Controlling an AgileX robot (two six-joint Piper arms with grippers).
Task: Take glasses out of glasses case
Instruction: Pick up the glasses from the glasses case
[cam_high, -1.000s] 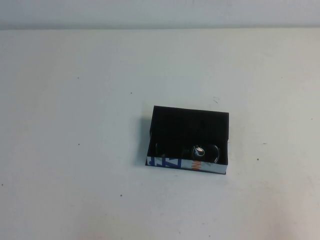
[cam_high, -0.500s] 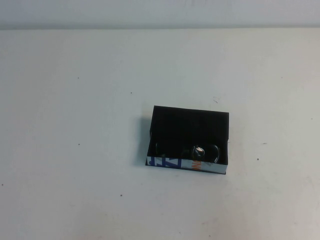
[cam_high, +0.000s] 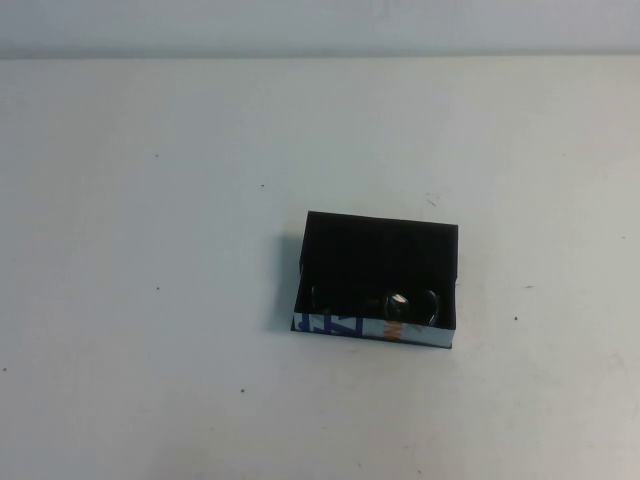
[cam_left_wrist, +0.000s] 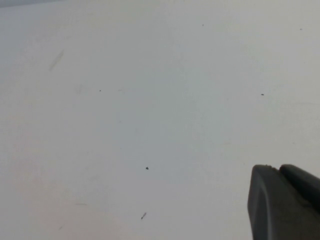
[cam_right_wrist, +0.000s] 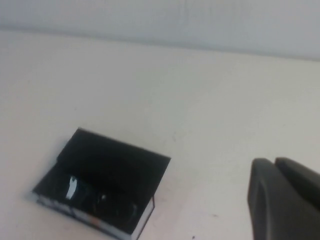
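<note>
The glasses case (cam_high: 380, 240) is a small open black box with a white front strip (cam_high: 340, 326) printed in blue and an orange mark, right of the table's centre. The dark glasses (cam_high: 396, 304) lie inside it, against the front wall, with a light glint on one lens. The right wrist view shows the case (cam_right_wrist: 120, 157) and the glasses (cam_right_wrist: 82, 194) from a distance. My right gripper (cam_right_wrist: 274, 161) hovers apart from the case, fingers together and empty. My left gripper (cam_left_wrist: 276, 168) is over bare table, fingers together and empty. Neither gripper shows in the high view.
The white table (cam_high: 150, 250) has small dark specks and runs to a pale wall (cam_high: 320, 25) at the back. Nothing else stands on it.
</note>
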